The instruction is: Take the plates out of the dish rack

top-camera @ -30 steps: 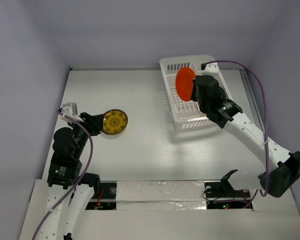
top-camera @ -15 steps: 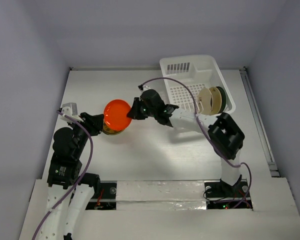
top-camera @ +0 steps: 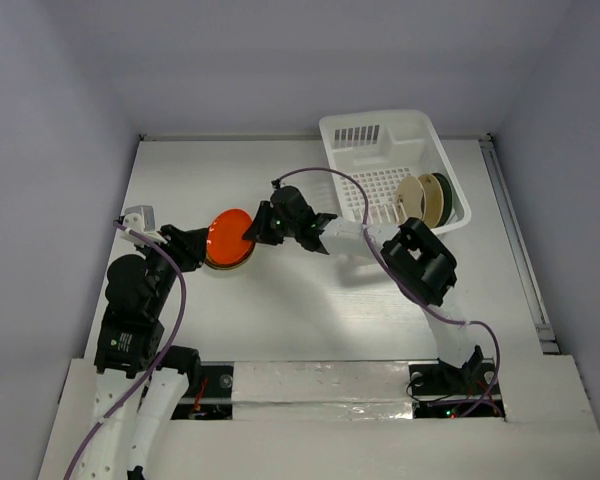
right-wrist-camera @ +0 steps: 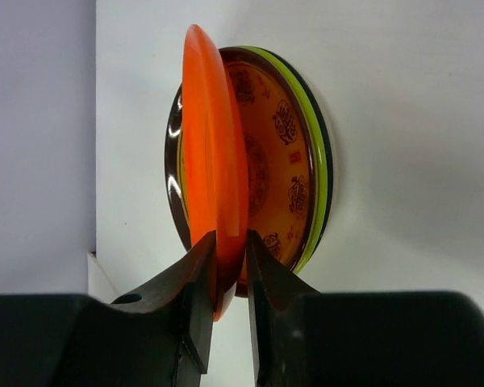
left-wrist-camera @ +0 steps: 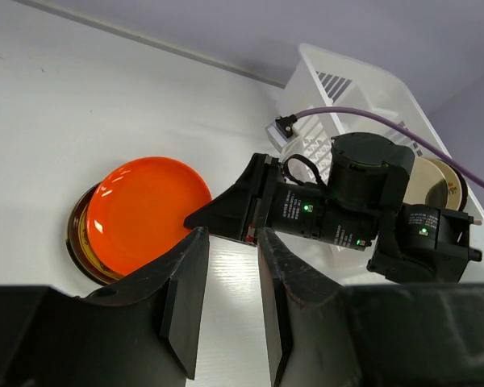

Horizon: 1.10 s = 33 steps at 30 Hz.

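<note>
Right wrist view has the right end effector (right-wrist-camera: 226,278) pinching the rim of the red-orange plate (right-wrist-camera: 214,189), tilted over the patterned yellow plate (right-wrist-camera: 286,165), which sits on another plate (right-wrist-camera: 321,173) on the desk (right-wrist-camera: 403,97). Up top, that stack's around 9 o'clock, while the dish rack (top-camera: 380,130) at 1 o'clock holds a beige plate (top-camera: 412,196) and dark green plate (top-camera: 444,192) upright. The left end effector (left-wrist-camera: 226,298) has its fingers apart with nothing between them, just beside the stack.

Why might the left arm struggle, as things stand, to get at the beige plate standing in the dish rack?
Probably it cannot: the beige plate stands in the dish rack far across the table, with the right arm stretched between them.
</note>
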Each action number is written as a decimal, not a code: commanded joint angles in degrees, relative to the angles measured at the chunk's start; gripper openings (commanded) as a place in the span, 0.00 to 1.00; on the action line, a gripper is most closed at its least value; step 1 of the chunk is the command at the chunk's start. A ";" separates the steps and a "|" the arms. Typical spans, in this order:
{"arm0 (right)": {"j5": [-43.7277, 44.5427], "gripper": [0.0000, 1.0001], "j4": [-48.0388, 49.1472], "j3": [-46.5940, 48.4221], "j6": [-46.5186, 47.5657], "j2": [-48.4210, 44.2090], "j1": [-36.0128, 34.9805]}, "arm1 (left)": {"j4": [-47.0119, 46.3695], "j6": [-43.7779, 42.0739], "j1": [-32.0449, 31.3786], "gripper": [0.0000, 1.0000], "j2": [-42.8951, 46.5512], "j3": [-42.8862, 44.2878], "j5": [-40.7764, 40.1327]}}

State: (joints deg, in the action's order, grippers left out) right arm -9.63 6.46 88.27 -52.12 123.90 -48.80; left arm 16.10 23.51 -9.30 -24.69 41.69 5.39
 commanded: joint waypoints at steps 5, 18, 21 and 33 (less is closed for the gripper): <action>-1.71 0.45 2.25 1.12 0.43 -2.08 -1.04 | -2.47 0.49 -0.28 0.28 -0.71 -0.47 0.68; 8.65 0.76 -9.44 -6.17 12.82 -14.63 -1.57 | -2.56 0.49 -0.28 0.28 -0.89 -0.56 0.85; 17.25 0.63 -12.60 -9.06 16.43 -21.22 -1.57 | -2.56 0.49 -0.28 0.28 -0.89 -0.47 0.85; 42.40 0.05 -35.41 -20.69 24.77 -50.33 19.95 | -2.91 0.49 -0.28 0.28 -0.27 -0.65 1.38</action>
State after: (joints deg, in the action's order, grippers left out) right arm 24.97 -17.91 68.58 -31.68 76.14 -35.86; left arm 16.05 23.51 -9.30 -25.28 41.69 5.91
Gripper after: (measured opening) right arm 0.031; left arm 0.277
